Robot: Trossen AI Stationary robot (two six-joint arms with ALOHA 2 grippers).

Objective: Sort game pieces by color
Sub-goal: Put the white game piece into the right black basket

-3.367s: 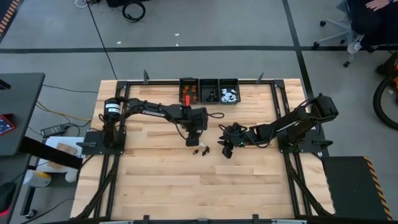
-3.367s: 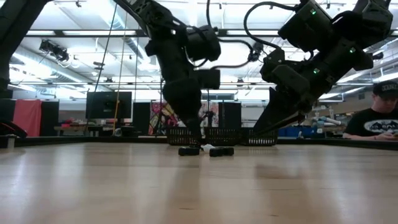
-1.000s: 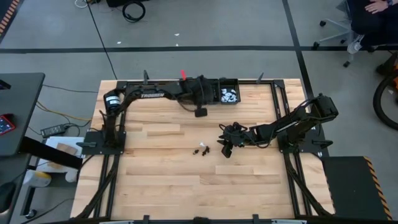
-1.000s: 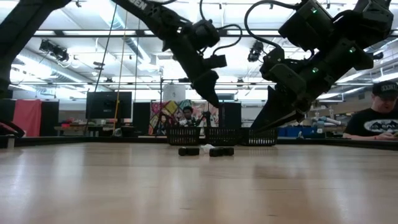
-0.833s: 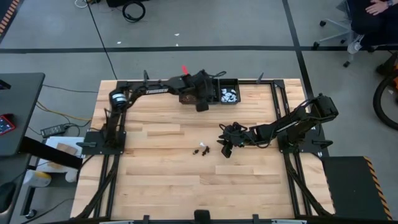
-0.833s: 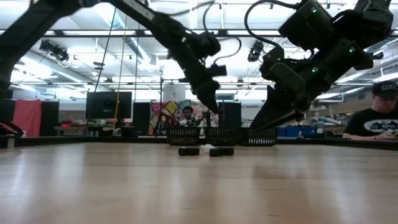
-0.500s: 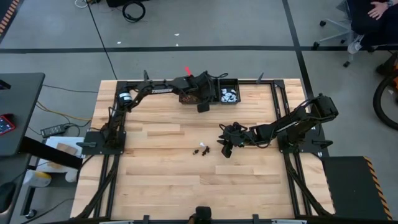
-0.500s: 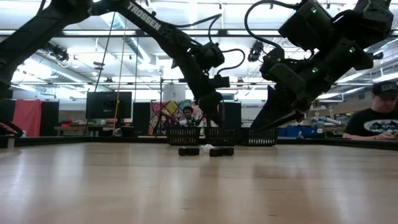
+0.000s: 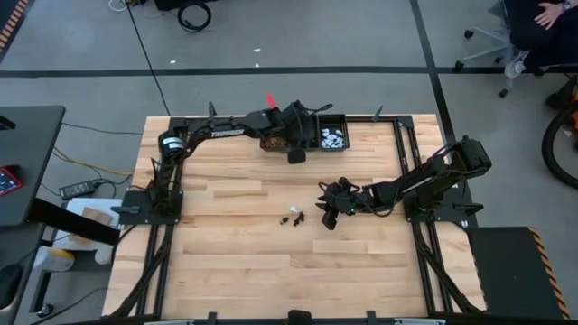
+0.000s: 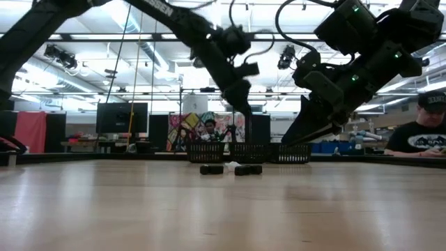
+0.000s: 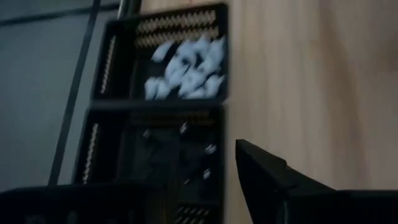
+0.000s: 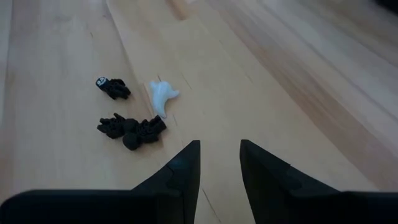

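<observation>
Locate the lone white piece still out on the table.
The white piece lies mid-table in the high view, among a few black pieces, just ahead of the right gripper and well short of the bins.

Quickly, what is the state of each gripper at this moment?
Left gripper: above the bins, open or shut cannot be told.
Right gripper: open, holding nothing, near the loose game pieces.

Near half of the tabletop [image 9: 235,262] is bare wood, open to either arm. Mid-table, a small cluster of black and white game pieces [image 9: 294,217] lies just beside the right hand [image 9: 329,219]. The left hand [image 9: 295,155] hangs over the three black bins [image 9: 332,132] at the far edge, blocking access from above.
</observation>
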